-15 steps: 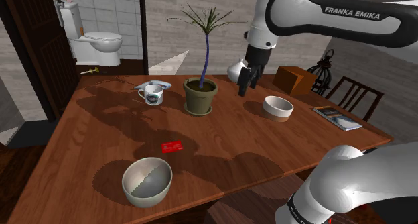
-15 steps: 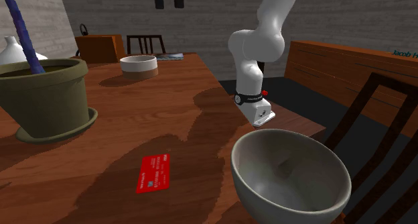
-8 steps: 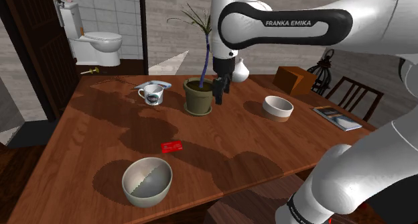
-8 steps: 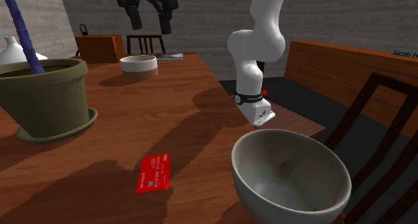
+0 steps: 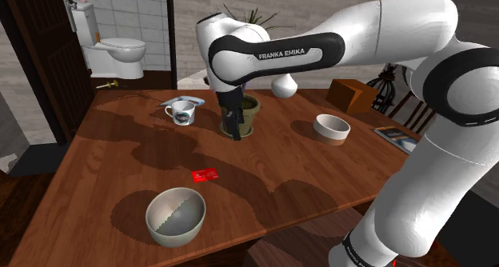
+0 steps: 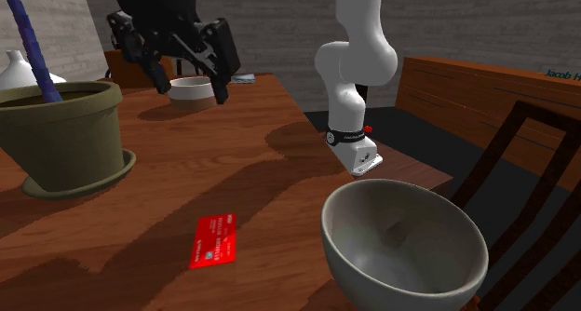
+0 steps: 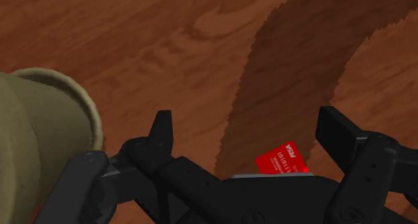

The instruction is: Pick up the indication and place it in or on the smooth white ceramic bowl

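Between the two black fingers we see only the table and the red card far below, so the gripper is spread wide and holds nothing. Down past the fingers lies the card. It is a small, thin, bright red rectangle with tiny white letters on it. It lies flat on the table, which is brown wood with wavy grain and a soft shine. From the shoulder view we see the gripper hang with its tips down, just in front of the plant pot. The card lies nearer the table's front edge, apart from the gripper. The pot is round and dull olive green, with a thick rim, and a thin blue stem stands in it. Near the card, closer to the table's edge, sits a big grey bowl, round, deep and smooth. The white bowl is smaller and round, with a tan band at its foot. It sits well apart from the card, toward the shoulder view's right. Beside the pot stand a white mug with a picture on it and a round white vase.
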`<state>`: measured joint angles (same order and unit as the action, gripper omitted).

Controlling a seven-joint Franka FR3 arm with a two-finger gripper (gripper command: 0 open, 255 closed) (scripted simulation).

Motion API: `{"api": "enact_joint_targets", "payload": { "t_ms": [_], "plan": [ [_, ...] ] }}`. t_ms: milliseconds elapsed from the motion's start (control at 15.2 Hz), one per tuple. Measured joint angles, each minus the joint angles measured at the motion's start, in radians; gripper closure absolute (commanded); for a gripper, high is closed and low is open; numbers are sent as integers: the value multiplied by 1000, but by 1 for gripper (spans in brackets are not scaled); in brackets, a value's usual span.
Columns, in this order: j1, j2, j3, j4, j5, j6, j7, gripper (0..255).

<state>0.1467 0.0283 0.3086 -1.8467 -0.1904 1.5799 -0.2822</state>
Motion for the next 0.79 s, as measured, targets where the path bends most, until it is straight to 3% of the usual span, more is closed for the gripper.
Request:
{"api": "enact_joint_targets", "payload": {
  "t_ms": [792],
  "plan": [
    [173, 428, 85, 226, -246, -62, -112, 0]
  ]
}}
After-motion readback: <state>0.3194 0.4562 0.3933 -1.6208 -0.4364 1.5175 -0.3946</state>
